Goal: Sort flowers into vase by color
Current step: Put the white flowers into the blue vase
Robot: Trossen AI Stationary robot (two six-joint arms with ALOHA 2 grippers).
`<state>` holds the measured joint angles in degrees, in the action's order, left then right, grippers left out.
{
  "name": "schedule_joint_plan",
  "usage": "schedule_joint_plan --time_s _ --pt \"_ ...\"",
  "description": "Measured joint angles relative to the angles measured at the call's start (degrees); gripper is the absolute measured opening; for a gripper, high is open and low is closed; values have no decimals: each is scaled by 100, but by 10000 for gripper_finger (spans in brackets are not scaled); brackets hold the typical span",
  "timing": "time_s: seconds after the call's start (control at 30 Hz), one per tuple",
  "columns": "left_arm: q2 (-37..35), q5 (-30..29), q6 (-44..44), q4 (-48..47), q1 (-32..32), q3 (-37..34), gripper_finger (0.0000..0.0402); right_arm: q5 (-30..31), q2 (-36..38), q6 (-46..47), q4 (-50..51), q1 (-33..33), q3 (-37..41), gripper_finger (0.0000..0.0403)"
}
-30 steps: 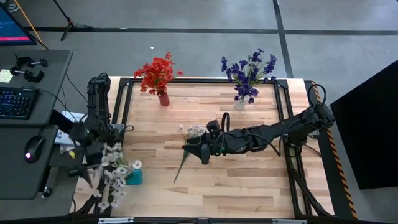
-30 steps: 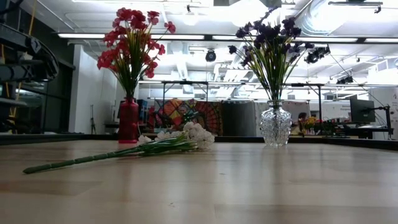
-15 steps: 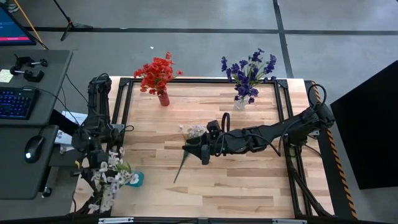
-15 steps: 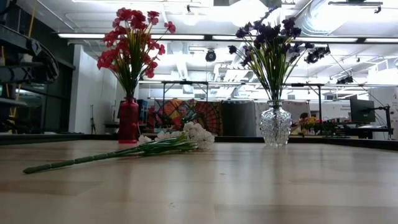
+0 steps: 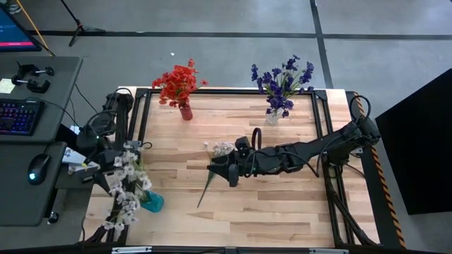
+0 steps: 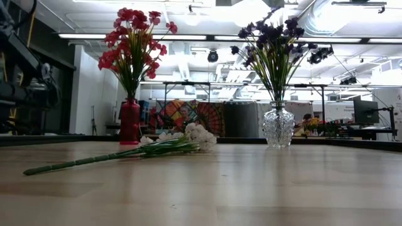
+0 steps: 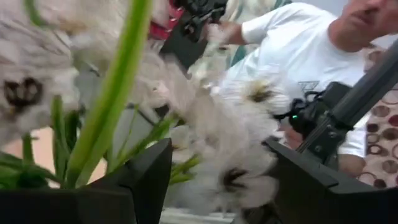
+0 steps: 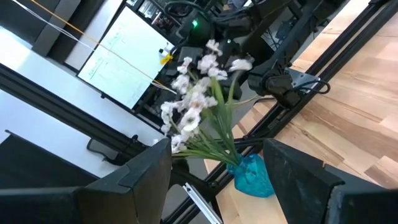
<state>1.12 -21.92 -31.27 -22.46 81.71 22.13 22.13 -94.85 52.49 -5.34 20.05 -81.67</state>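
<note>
A white flower sprig point(image 5: 212, 169) lies flat in the middle of the table, blossoms point(image 6: 196, 135) toward the far edge and stem toward the near edge. My right gripper point(image 5: 216, 169) hovers open above it, with nothing between its fingers point(image 8: 214, 162). A bunch of white flowers point(image 5: 126, 189) stands in a teal vase point(image 5: 152, 203) at the near left corner. My left gripper point(image 5: 109, 180) is open, level beside that bunch, with blossoms point(image 7: 236, 124) right in front of its fingers. Red flowers point(image 5: 176, 81) fill a red vase point(image 6: 129, 122). Purple flowers point(image 5: 282, 77) fill a clear vase point(image 6: 278, 125). My left gripper stands level among the white flowers in the teal vase. A green stem point(image 7: 115, 99) and blossoms crowd close to its fingers, and I cannot tell whether they touch.
A black frame rail point(image 5: 138, 127) runs along the table's left edge and another along the right. A desk with a keyboard point(image 5: 18, 116) and a mouse stands left of the table. A person in a white shirt point(image 7: 292, 56) shows beyond the flowers in the left wrist view.
My left arm has swung at the table's left edge, and its hand has tipped and shifted toward the far edge. The white bunch in the teal vase has swayed and now leans more toward the far edge. The vase has stayed in place.
</note>
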Motion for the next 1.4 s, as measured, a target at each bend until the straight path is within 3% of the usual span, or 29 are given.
schedule_joint_plan --time_s 0.1,0.37,0.63,0.97,1.1,1.4 --pt "-86 -14 -376 -389 0 167 229 0 0 0 0 0 0 243" --pt "-86 739 -1561 -1074 2 701 229 0 0 -11 13 0 0 243" --pt "41 343 -1784 -1339 0 743 229 -3 0 -153 15 0 0 243" --pt "1265 552 -2453 -745 0 743 229 -29 0 -260 39 0 0 243" --pt "1802 742 -2521 -49 0 743 229 -31 0 -349 39 0 0 243" --pt "2246 1174 -3230 336 48 743 229 -52 0 -530 39 0 0 243"
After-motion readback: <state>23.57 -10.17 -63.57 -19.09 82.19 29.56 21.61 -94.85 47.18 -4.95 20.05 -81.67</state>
